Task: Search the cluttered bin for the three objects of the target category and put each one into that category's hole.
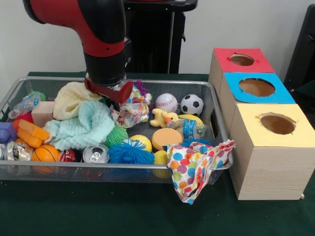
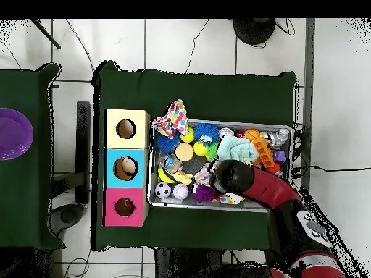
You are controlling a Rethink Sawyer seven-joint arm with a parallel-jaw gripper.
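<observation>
- While the bin (image 1: pixel 15 88), a wire mesh basket, sits on the green table crammed with toys, the red-surrounded hole (image 1: pixel 241 59) tops the box furthest from the camera, just beside the bin's end
- Gripper (image 1: pixel 110 96) is low in the clutter near a patterned cloth (image 1: pixel 130 112); whether its jaws are apart or together cannot be told
- Risk: a loose cloth may snag and drag neighbours out
- Pale green cloth (image 1: pixel 83 125) and cream cloth (image 1: pixel 71 98) likely hide items
- Spotted cloth (image 1: pixel 194 167) droops over the rim
- Baseball (image 1: pixel 166 102) and soccer ball (image 1: pixel 191 104) could roll if nudged
</observation>
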